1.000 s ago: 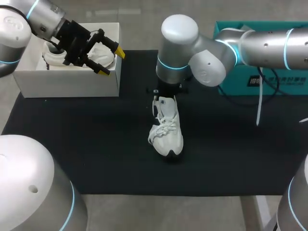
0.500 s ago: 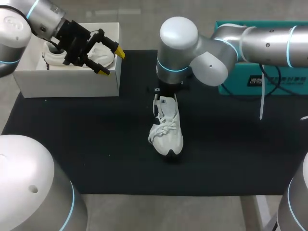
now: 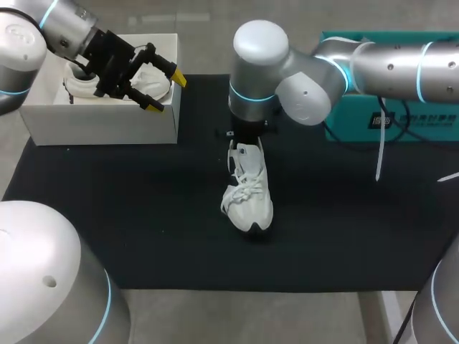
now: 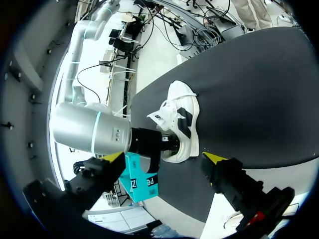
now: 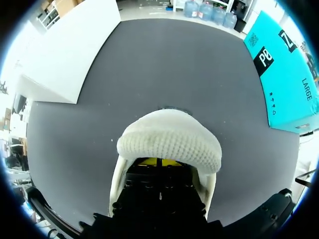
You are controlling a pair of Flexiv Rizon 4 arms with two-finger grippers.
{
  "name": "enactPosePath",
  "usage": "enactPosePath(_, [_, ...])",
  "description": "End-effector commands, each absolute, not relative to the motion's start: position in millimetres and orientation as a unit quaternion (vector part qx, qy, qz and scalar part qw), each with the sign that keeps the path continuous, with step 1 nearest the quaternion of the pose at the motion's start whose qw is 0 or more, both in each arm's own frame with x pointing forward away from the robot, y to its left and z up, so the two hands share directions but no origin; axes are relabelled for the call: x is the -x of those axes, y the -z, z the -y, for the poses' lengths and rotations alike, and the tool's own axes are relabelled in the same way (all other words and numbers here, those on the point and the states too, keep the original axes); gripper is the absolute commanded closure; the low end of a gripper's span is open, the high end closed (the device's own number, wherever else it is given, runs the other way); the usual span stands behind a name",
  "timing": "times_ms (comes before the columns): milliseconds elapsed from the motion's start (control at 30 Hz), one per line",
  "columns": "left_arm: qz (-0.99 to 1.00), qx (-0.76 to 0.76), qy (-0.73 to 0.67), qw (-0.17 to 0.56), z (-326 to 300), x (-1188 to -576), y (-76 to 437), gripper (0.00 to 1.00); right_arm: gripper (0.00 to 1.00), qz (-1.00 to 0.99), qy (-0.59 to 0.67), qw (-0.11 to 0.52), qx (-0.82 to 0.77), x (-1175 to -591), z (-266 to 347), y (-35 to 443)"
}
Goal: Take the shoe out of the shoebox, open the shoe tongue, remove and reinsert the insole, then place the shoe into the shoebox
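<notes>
The right gripper (image 5: 158, 162), sunk in the heel of the shoe (image 3: 247, 193), has barely shifted, perhaps reaching the insole, its grip hidden; the left gripper (image 3: 166, 94) hangs open, well apart.

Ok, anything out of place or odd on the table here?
Nothing stands out. The white sneaker stands upright on the black mat with the right gripper down in its heel opening; the left gripper hangs open over the white shoebox.

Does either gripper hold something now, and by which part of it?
The left gripper is open at the shoebox and holds nothing. The right gripper is at the heel of the shoe; whether it grips cannot be told.
</notes>
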State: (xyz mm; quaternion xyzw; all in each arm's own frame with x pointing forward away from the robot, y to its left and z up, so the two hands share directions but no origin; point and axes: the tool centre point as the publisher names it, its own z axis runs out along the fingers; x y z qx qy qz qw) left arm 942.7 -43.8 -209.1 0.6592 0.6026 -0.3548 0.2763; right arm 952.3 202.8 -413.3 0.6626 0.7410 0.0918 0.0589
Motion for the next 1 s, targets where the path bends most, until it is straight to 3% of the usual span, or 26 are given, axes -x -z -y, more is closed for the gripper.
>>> enactPosePath(33, [-0.602,-0.660,0.354,0.276,43.6,-942.7,209.1,0.00,1.00,-0.738,-0.087,0.074,-0.665,-930.4,-194.0,398.1])
enactPosePath(200, [-0.602,-0.660,0.354,0.276,43.6,-942.7,209.1,0.00,1.00,-0.742,-0.072,0.067,-0.663,-919.8,-190.0,392.4])
enactPosePath(667, [-0.602,-0.660,0.354,0.276,43.6,-942.7,209.1,0.00,1.00,-0.744,-0.049,-0.018,-0.666,-929.4,-191.4,432.1])
enactPosePath(1000, [-0.602,-0.660,0.354,0.276,43.6,-942.7,209.1,0.00,1.00,-0.736,-0.043,0.020,-0.675,-923.7,-184.7,390.8])
